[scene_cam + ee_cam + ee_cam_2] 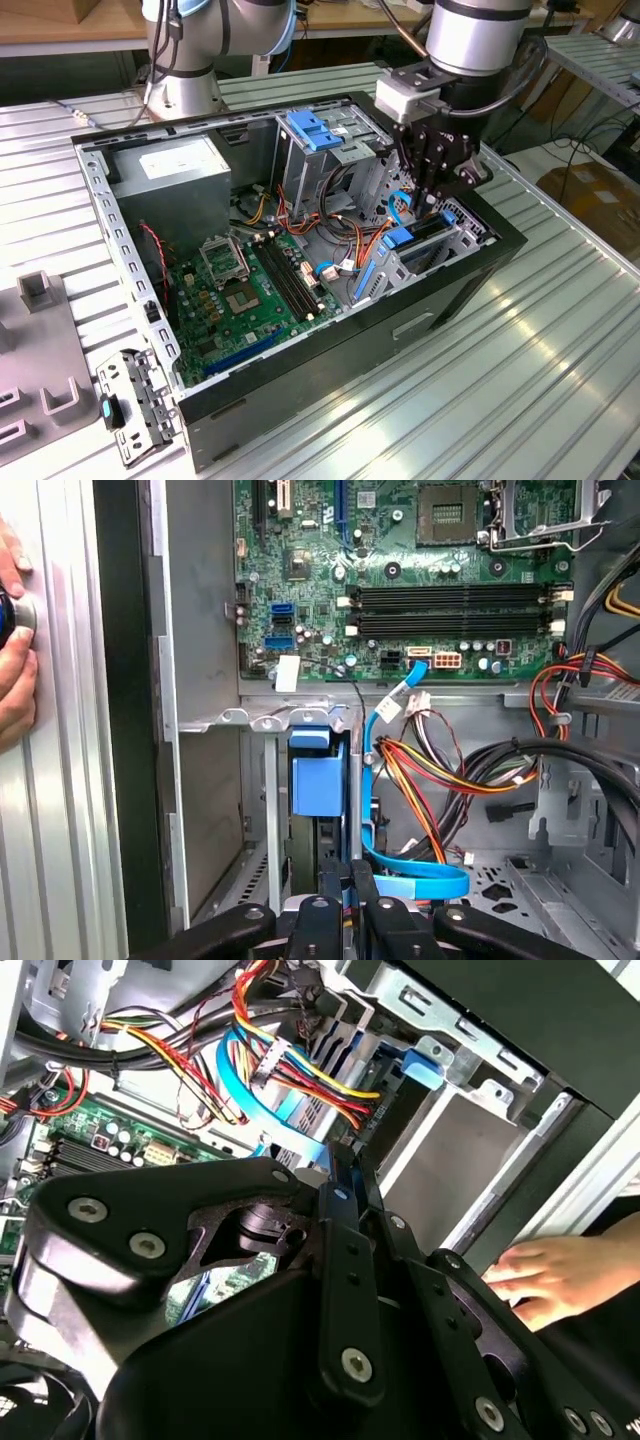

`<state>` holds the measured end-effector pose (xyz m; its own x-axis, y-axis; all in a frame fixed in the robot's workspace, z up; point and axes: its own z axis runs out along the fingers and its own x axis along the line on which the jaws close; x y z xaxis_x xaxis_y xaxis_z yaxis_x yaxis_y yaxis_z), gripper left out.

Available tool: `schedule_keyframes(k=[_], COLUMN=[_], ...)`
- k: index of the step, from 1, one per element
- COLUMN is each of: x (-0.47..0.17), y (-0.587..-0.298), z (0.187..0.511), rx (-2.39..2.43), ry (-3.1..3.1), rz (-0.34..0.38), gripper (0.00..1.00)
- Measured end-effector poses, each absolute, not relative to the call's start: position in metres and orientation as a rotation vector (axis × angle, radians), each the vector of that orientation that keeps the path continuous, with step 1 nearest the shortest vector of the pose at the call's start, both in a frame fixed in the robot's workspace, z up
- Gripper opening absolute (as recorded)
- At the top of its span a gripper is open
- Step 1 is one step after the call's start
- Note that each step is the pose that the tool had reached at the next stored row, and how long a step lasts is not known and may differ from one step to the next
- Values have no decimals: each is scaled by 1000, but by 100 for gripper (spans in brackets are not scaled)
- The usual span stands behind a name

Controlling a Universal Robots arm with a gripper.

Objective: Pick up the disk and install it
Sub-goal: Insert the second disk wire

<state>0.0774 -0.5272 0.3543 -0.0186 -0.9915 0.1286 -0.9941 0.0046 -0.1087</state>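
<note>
Gripper (pixel 437 192) sits low over the drive bay (pixel 440 240) at the front corner of the open case (pixel 300 395); its fingers (pixel 340 905) are pinched together on the top edge of the disk (pixel 318 785), which stands on edge, partly down in the bay. To seat well, judge: keep the blue rails square to the bay guides and press straight along the slot. Blue data cable (pixel 400 875) lies just beside; a person's hand (pixel 550 1275) rests outside the case.

We see the arm (pixel 470 35) reaching steeply down, its wrist bent so the gripper (pixel 432 185) points downward. In both wrist views the black linkages converge, and the fingers (pixel 345 885) lie close together, nearly touching. A person's hand (pixel 555 1275) shows in the second wrist view, fingers lying flat.
</note>
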Motion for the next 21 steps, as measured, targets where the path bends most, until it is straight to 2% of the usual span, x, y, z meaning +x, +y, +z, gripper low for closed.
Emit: schedule_keyframes(k=[5,21], x=[77,76], y=[-540,-544], z=[353,346], rx=[2224,2240], ry=[-2259,-2278], rz=[195,200], gripper=[16,16])
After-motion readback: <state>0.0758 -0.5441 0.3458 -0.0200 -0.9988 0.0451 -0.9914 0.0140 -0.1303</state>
